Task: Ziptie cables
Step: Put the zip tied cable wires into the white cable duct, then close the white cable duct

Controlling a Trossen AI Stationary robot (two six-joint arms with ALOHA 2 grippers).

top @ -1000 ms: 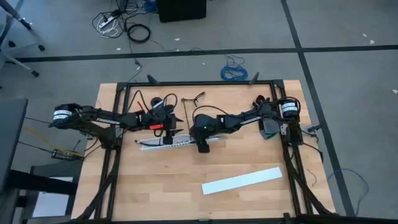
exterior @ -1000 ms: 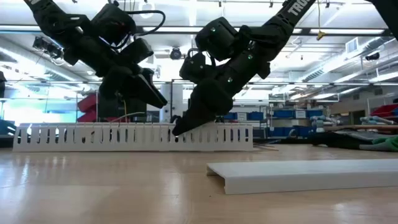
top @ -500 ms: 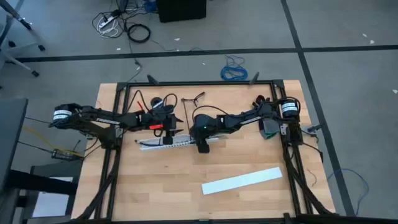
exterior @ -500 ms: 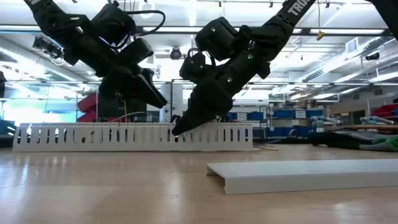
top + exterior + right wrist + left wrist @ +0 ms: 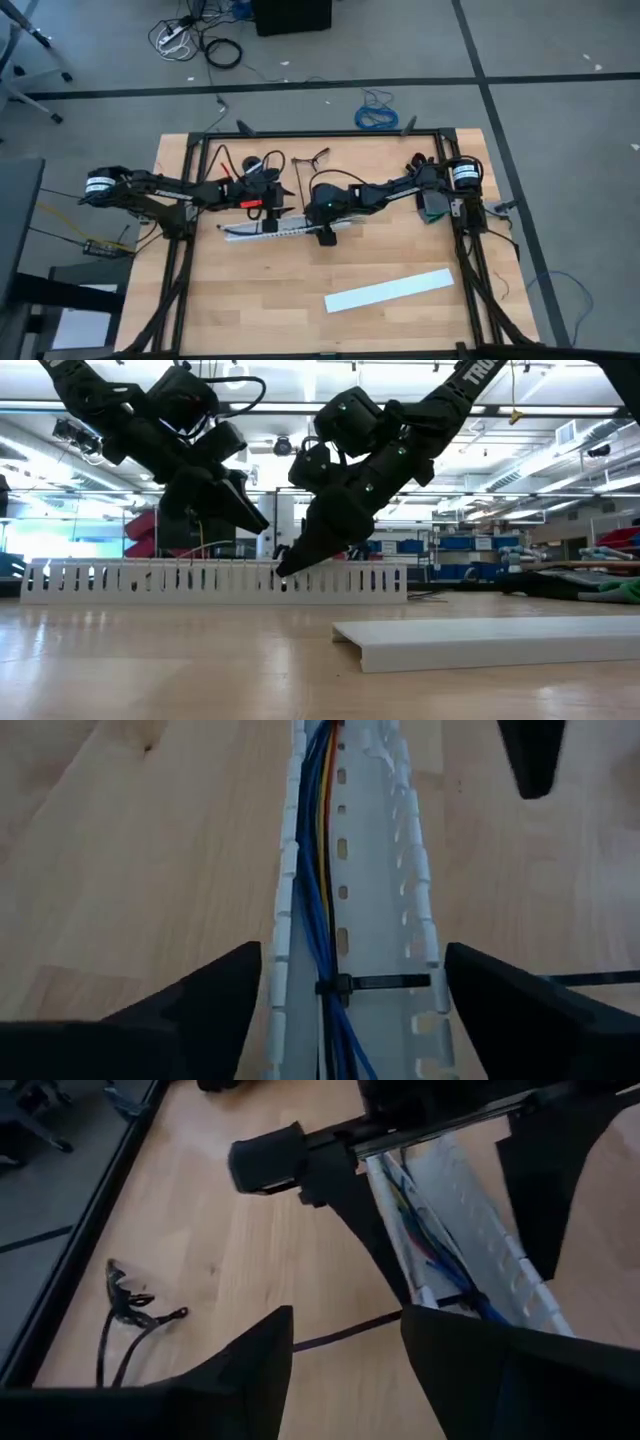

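Cables (image 5: 322,870): a bunch of thin wires, blue, yellow and reddish in the right wrist view, lying lengthwise inside the white slotted duct (image 5: 385,900); they run straight out between the right gripper's two fingers.
Left gripper (image 5: 272,208): over the middle of the wooden table (image 5: 300,290), beside the duct; its jaws stand spread, with bare wood showing in the gap between them.
Black two-legged thing (image 5: 125,1305): on the wood beside the table's dark frame, well apart from the left jaws.
Duct: in the low view (image 5: 215,580) it stands as a long white comb wall, the right gripper reaching down to its top edge.
Zip tie (image 5: 375,983): a black band across the wires and the duct floor, right in the gap of the right jaws, its tail pointing to one side.
Right gripper (image 5: 325,236): at the duct's end nearer the right arm; jaws spread wide, one finger on each side of the duct, neither seen touching it.
White cover strip (image 5: 388,290): flat on the table, well apart from both jaws.
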